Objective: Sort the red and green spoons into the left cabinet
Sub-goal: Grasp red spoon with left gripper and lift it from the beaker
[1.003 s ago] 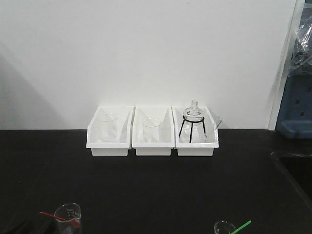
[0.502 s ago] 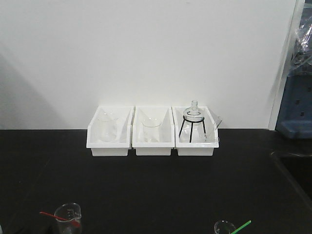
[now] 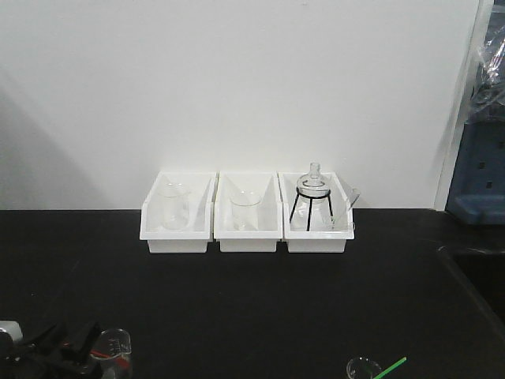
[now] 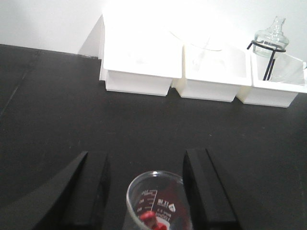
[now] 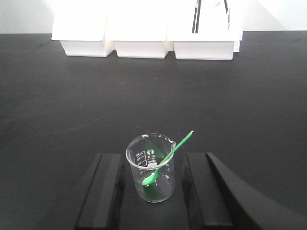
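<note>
At the near edge of a black table [image 3: 252, 300] two clear glass beakers stand well apart, each with a spoon in it. The left wrist camera looks down on the left beaker [image 4: 156, 199], where the red spoon [image 4: 152, 221] shows only as a red tip low inside the glass. The left gripper [image 4: 146, 163] has its two black fingers [image 4: 93, 184] spread wide, one on either side of the beaker, with bare table showing in the gaps. The right wrist camera gives the fuller picture. The right beaker [image 5: 150, 167] is seen whole, and the green spoon [image 5: 169, 154] leans in it with its bowl at the bottom and its handle slanting up over the rim to the right. The right gripper [image 5: 153, 155] is likewise spread, one finger on each side of the glass and neither touching it. From the front camera only the rim of the right beaker and the tip of the green handle can be seen, and the dark bulk of the left arm covers only the left edge of the left beaker. The table is matte black and runs back to a plain white wall [image 3: 237, 87]. Against that wall stand three white bins [image 3: 248, 215] side by side. The left and middle bins each hold a clear beaker, and the right one holds a stoppered glass vessel [image 3: 314, 186] on a black wire stand [image 3: 304, 209]. At the far right edge a blue object [image 3: 481, 174] sits behind a pale upright, partly under crinkled clear plastic.
</note>
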